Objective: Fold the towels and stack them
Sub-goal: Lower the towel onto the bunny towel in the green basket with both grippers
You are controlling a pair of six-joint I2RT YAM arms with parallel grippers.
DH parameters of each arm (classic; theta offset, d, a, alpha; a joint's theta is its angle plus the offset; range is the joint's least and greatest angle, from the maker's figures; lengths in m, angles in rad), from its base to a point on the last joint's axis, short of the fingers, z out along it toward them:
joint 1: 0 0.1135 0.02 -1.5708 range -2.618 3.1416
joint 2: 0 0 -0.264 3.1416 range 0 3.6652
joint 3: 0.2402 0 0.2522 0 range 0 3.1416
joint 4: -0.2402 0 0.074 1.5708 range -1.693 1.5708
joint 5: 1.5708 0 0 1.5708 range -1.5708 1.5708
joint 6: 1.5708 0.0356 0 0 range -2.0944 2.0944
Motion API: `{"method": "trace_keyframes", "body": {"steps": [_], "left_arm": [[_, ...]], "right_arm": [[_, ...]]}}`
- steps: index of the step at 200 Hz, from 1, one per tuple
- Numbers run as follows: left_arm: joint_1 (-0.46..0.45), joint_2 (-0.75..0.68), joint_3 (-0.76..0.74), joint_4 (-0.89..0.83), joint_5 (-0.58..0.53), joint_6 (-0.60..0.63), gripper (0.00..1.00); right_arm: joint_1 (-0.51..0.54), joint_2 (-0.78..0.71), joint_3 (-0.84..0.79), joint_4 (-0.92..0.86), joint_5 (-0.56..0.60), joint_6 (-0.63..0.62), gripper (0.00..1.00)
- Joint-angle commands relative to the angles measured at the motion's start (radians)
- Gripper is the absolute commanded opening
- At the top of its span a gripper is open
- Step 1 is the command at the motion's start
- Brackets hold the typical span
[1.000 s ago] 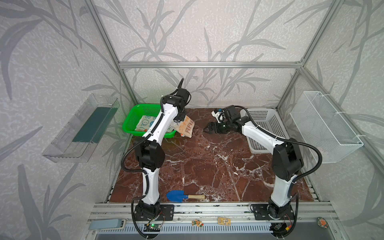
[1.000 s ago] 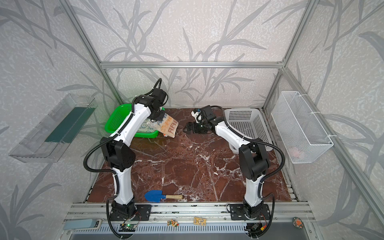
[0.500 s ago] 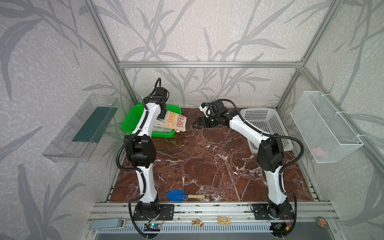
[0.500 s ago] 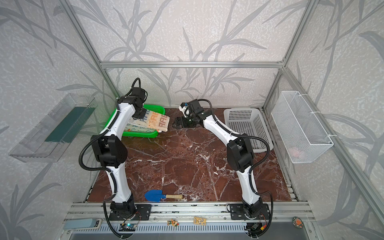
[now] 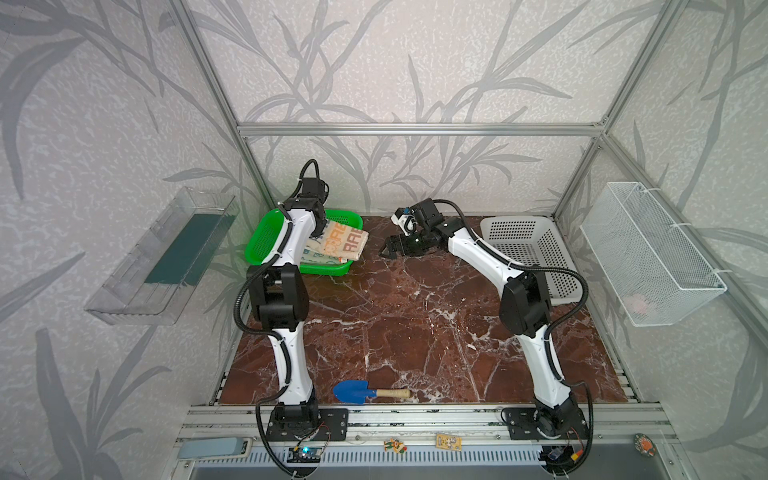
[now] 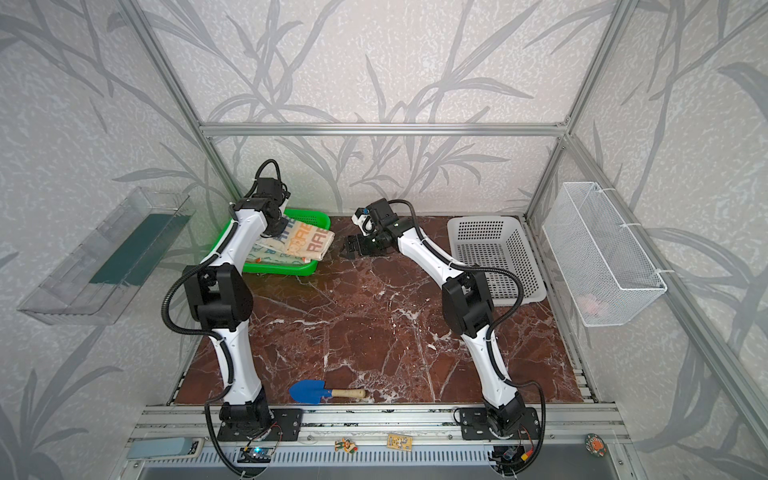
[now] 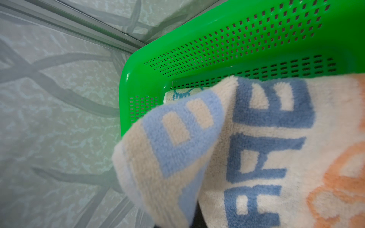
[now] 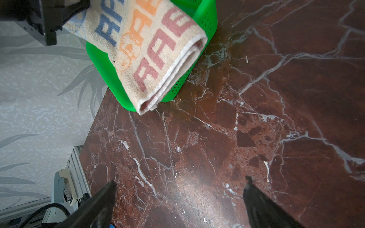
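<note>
Resting across the green perforated basket (image 5: pixel 259 245), the folded striped towel (image 5: pixel 347 245) is pinched at one edge by the left gripper (image 8: pixel 73 13), whose jaws are clamped tight on the cloth. A second ago the towel was held beyond the basket's right rim, over the marble tabletop (image 5: pixel 415 324). It has since been carried toward the left of both top views and appears to lie on the cloths already in the basket. Its folded end overhangs the rim nearest the right gripper (image 5: pixel 386 250). That gripper has been brought slightly closer to the basket. It is held well above the bare tabletop with its jaws spread wide and nothing between them.

Rows of block lettering are woven into the striped towel in blue, orange and dusty red. The letters R, A and part of a B can be read in each row, and a small orange bunny face is set among the orange letters. A corner of a cream towel (image 7: pixel 180 93) with blue print is seen under it. A white perforated basket (image 5: pixel 528 249) is placed at the back right, and a blue trowel (image 5: pixel 365 392) at the front edge.
</note>
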Motion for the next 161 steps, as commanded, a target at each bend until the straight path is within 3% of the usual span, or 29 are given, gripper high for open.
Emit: {"method": "trace_keyframes", "body": {"steps": [1, 161], "left_arm": [[0.013, 0.035, 0.007, 0.028, -0.019, 0.052, 0.0], [0.047, 0.057, 0.026, 0.123, -0.077, 0.061, 0.0]], "right_arm": [[0.006, 0.022, 0.033, -0.013, -0.023, 0.008, 0.99], [-0.005, 0.063, 0.052, 0.016, -0.071, 0.022, 0.99]]}}
